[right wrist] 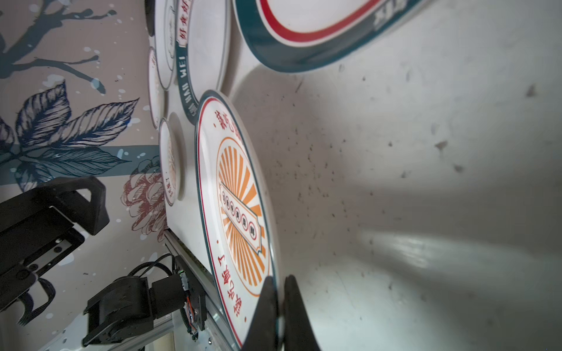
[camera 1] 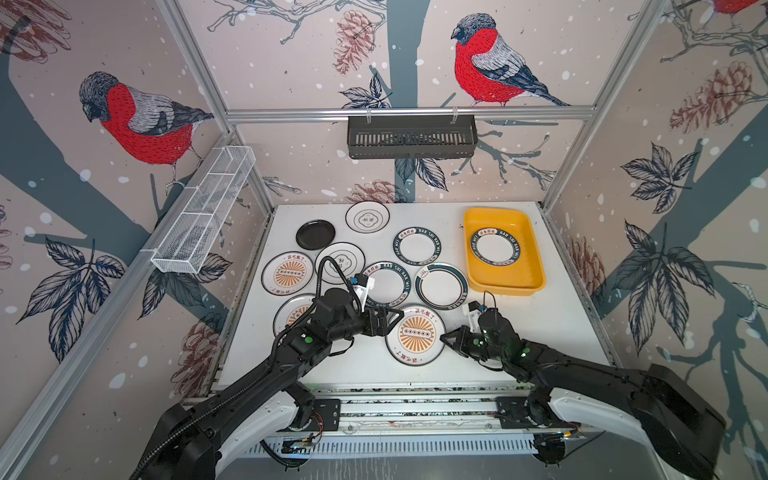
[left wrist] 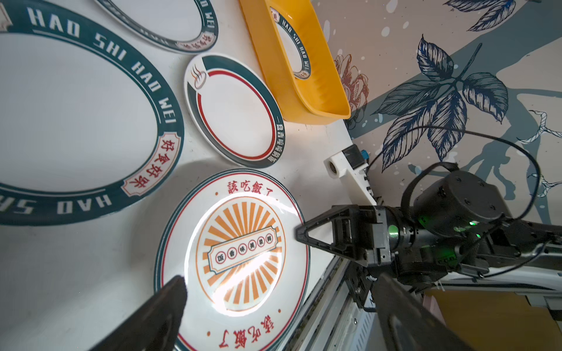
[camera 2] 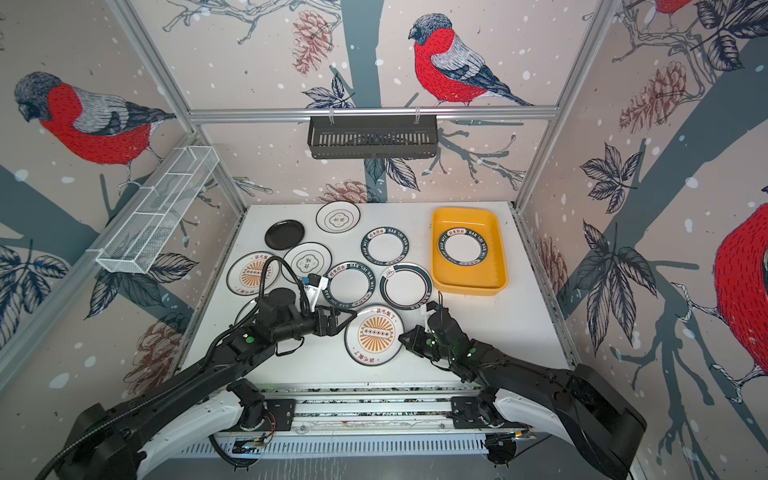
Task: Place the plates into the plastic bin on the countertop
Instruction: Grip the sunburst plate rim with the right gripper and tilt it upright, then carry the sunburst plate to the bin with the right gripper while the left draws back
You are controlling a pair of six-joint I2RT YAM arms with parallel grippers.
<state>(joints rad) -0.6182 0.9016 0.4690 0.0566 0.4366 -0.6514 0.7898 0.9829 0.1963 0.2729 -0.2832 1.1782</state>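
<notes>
Right gripper [camera 1: 444, 335] is pinching the right rim of the near sunburst plate [camera 1: 415, 334]. Left gripper [camera 1: 395, 322] is hovering spread at its left edge; the plastic bin [camera 1: 505, 286] is sitting far-right, nearer the right arm.

In the plastic bin [left wrist: 310, 112], the plate [left wrist: 299, 51] reads "HAO SHI HAO WEI" round its rim. A green-rimmed plate [left wrist: 76, 121] near the bin reads the same, plus 好食好味 in red. The sunburst plate [left wrist: 237, 258], in front of the bin, bears 該吃飯了 twice.
</notes>
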